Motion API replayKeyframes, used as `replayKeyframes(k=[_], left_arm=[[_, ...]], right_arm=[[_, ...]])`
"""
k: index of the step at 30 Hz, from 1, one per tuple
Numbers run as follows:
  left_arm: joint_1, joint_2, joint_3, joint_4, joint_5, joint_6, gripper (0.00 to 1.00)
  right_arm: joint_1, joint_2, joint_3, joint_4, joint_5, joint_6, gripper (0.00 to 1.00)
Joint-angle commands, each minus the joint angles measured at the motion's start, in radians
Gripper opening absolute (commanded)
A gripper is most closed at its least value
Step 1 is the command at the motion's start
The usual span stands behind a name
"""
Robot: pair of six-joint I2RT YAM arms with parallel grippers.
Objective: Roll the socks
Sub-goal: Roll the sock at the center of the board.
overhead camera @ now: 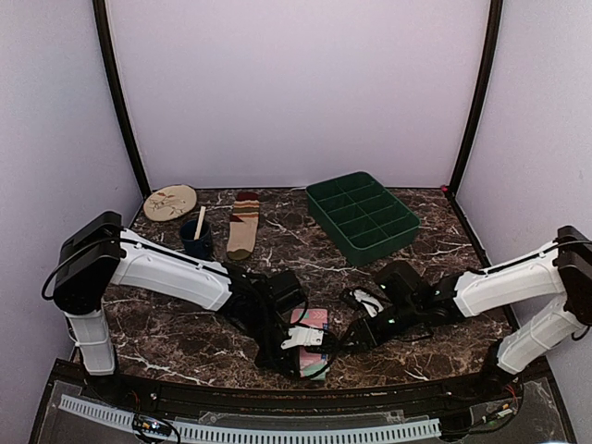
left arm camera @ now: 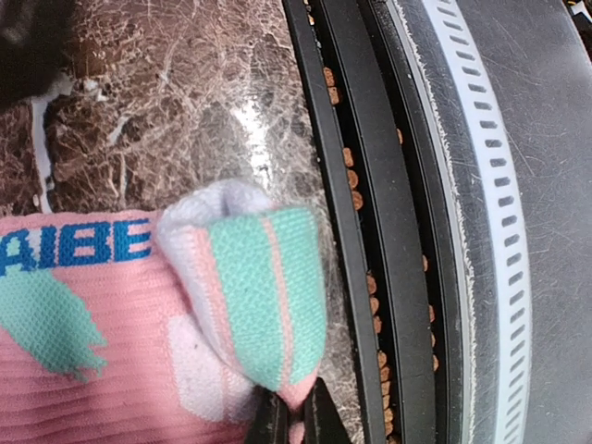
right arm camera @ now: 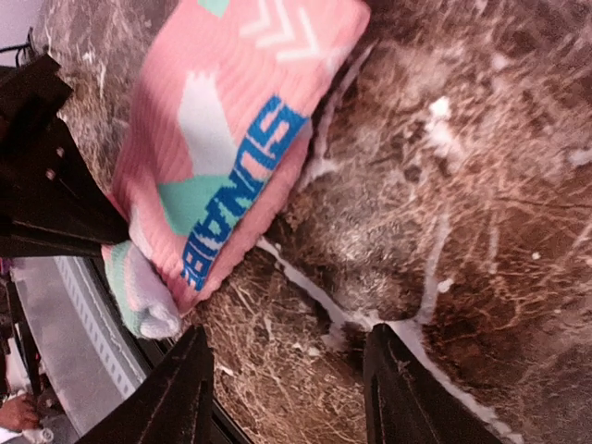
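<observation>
Top external view: pink-and-teal fabric sock [overhead camera: 316, 318] half hidden under left end effector [left arm camera: 296, 421] pinching it, one tan striped sock [overhead camera: 244, 227] apart, right end effector [right arm camera: 289, 347] spread empty.

pink sock [left arm camera: 83, 370]: ribbed knit cloth, matt;
tan sock [overhead camera: 243, 227]: soft knit too;
table [right arm camera: 481, 185]: marble-look, kinda glossy;
tray [overhead camera: 388, 243]: green plastic, smooth-ish
</observation>
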Motion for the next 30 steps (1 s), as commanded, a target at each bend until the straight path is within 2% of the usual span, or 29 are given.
replayKeyframes(k=[1, 6, 10, 18, 30], left_arm=[[0.014, 0.066, 0.020, -0.144, 0.032, -0.013, 0.00], [0.043, 0.106, 0.054, -0.159, 0.081, -0.032, 0.00], [0.061, 0.135, 0.076, -0.183, 0.133, -0.056, 0.00], [0.082, 0.163, 0.084, -0.179, 0.195, -0.080, 0.00], [0.099, 0.202, 0.125, -0.232, 0.288, -0.069, 0.00]], right_arm=[[0.022, -0.137, -0.027, -0.039, 0.199, 0.003, 0.51], [0.099, -0.260, -0.056, -0.098, 0.367, -0.007, 0.49], [0.212, -0.275, -0.043, -0.133, 0.492, -0.046, 0.48], [0.406, -0.159, 0.056, -0.165, 0.685, -0.140, 0.47], [0.616, 0.035, 0.198, -0.171, 0.772, -0.214, 0.48]])
